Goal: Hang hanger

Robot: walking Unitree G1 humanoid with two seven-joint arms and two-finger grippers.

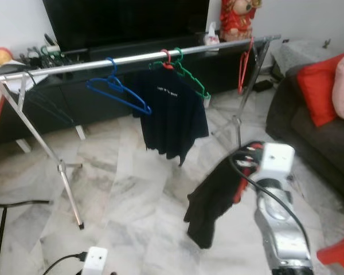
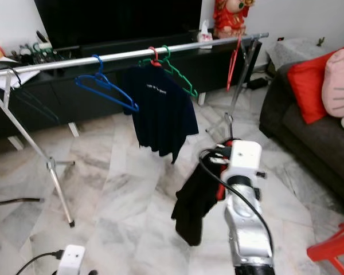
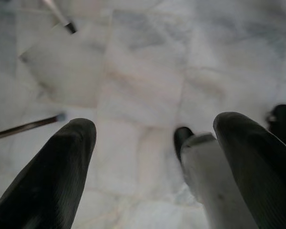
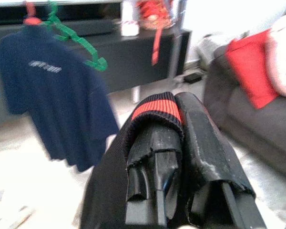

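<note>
A silver clothes rail (image 1: 132, 59) crosses the room on slanted legs. On it hang an empty blue hanger (image 1: 117, 91), a dark blue T-shirt (image 1: 172, 114) on a red hanger, an empty green hanger (image 1: 192, 77) and a red hanger (image 1: 242, 71) at the right end. My right gripper (image 4: 174, 107) is shut on a black garment (image 1: 215, 200) with a red-striped collar (image 4: 155, 109), held below and in front of the rail, right of the T-shirt. The cloth hides whatever is inside it. My left gripper (image 3: 157, 126) hangs open over the marble floor.
A dark sofa (image 1: 321, 137) with a red cushion (image 1: 318, 91) stands at the right. A black TV cabinet (image 1: 92, 91) runs behind the rail. The rack leg (image 1: 69, 189), a white plug with cable (image 1: 94, 260) and a red stool (image 1: 338, 252) are on the floor.
</note>
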